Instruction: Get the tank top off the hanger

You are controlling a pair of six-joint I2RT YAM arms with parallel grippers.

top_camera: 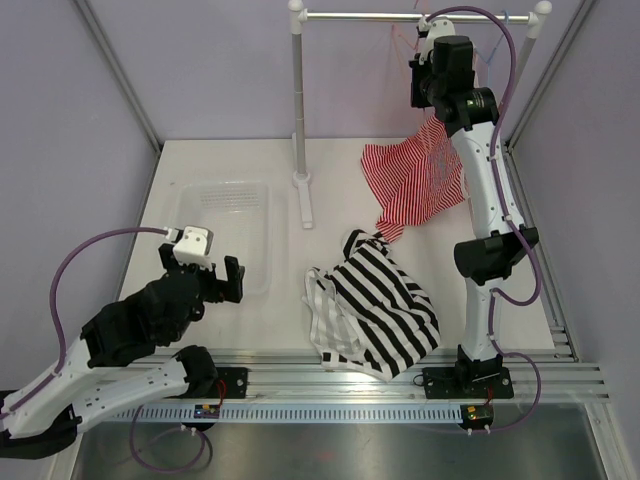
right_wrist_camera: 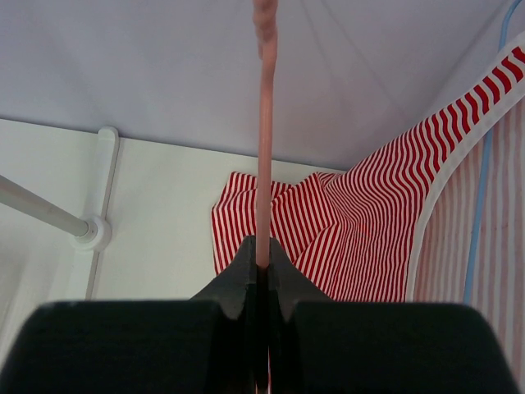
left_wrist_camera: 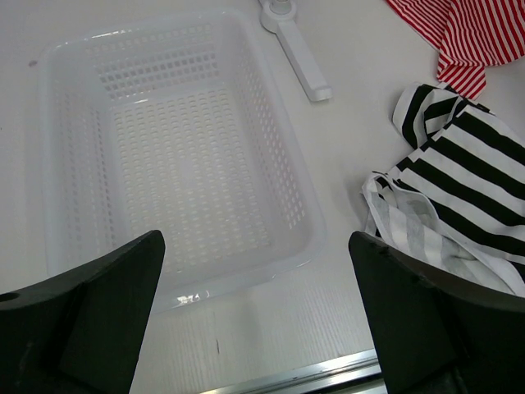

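The black-and-white striped tank top (top_camera: 375, 310) lies crumpled on the table, right of centre near the front edge, off any hanger. It also shows at the right of the left wrist view (left_wrist_camera: 467, 189). My right gripper (top_camera: 427, 52) is raised to the rail and is shut on the thin pink wire of the hanger (right_wrist_camera: 264, 164), which runs straight up from its jaws (right_wrist_camera: 262, 264). My left gripper (top_camera: 207, 272) is open and empty, high over the front part of the basket (left_wrist_camera: 256, 328), well left of the tank top.
A clear plastic basket (top_camera: 225, 186) sits at the left (left_wrist_camera: 316, 238). A white rack pole (top_camera: 297, 90) stands mid-table with a metal rail (top_camera: 380, 15) above. A red-and-white striped top (top_camera: 415, 180) hangs on a pale blue hanger (right_wrist_camera: 476, 222) beside my right gripper.
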